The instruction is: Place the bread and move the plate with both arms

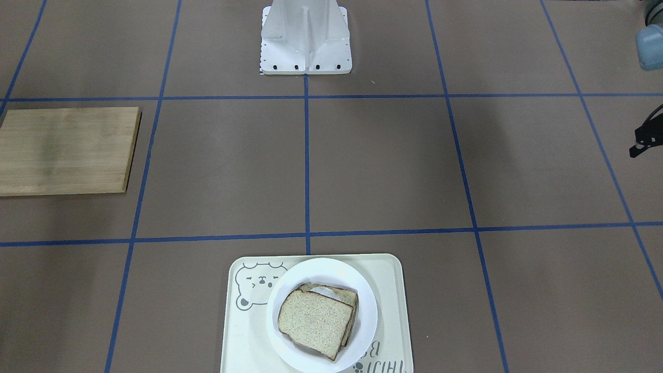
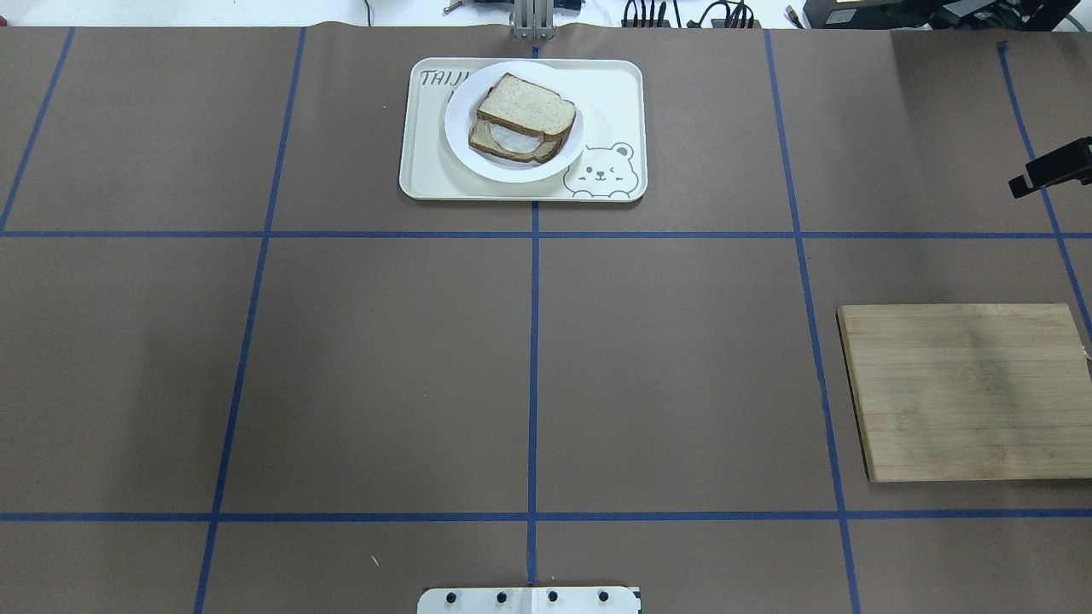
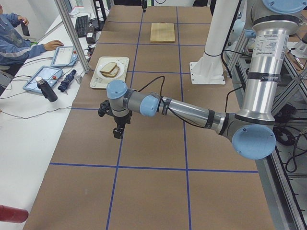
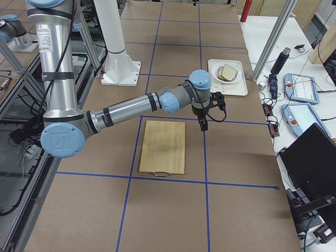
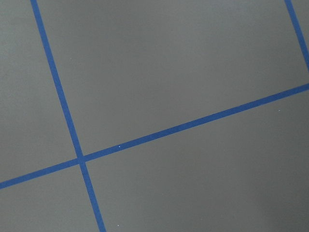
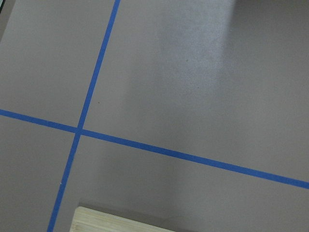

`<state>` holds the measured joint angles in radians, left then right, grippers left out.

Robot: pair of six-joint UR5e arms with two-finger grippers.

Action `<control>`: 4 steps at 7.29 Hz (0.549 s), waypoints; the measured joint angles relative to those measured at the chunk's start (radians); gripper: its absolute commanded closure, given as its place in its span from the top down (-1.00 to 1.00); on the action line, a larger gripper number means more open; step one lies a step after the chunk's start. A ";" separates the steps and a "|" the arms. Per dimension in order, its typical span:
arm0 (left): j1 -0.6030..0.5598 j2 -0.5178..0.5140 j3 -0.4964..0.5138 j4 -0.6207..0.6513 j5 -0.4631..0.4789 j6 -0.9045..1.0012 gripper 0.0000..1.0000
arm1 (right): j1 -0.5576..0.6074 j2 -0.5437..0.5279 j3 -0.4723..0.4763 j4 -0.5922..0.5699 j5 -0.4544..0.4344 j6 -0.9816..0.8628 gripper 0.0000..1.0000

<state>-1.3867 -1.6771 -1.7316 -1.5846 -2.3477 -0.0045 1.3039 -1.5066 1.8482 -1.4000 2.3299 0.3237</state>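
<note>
Lower slice [image 2: 486, 139] mostly under bread [image 2: 525, 107]

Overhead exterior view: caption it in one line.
Bread stacked on a second slice on the white plate, in the bear tray at the far edge; wooden board at right.

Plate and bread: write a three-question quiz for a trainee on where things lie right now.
1. True or false: the plate rests on the cream tray.
2. What lies on the wooden board? A: a bread slice. B: nothing. C: a white dish.
3. Fill in: the plain bread lies on top of another ____ on the plate.

Key: 1 true; 2 B; 3 slice.
</note>
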 measured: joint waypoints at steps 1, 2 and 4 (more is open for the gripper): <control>0.000 0.000 0.000 0.000 -0.001 0.001 0.97 | 0.000 0.000 0.000 0.011 -0.001 0.000 1.00; 0.000 0.000 0.000 0.000 -0.001 0.001 0.97 | 0.000 -0.001 -0.001 0.026 -0.003 0.000 1.00; 0.000 -0.001 0.000 0.000 -0.001 0.001 0.97 | 0.000 -0.002 -0.005 0.040 -0.005 0.000 1.00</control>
<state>-1.3867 -1.6785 -1.7316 -1.5850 -2.3485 -0.0031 1.3039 -1.5084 1.8436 -1.3602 2.3245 0.3237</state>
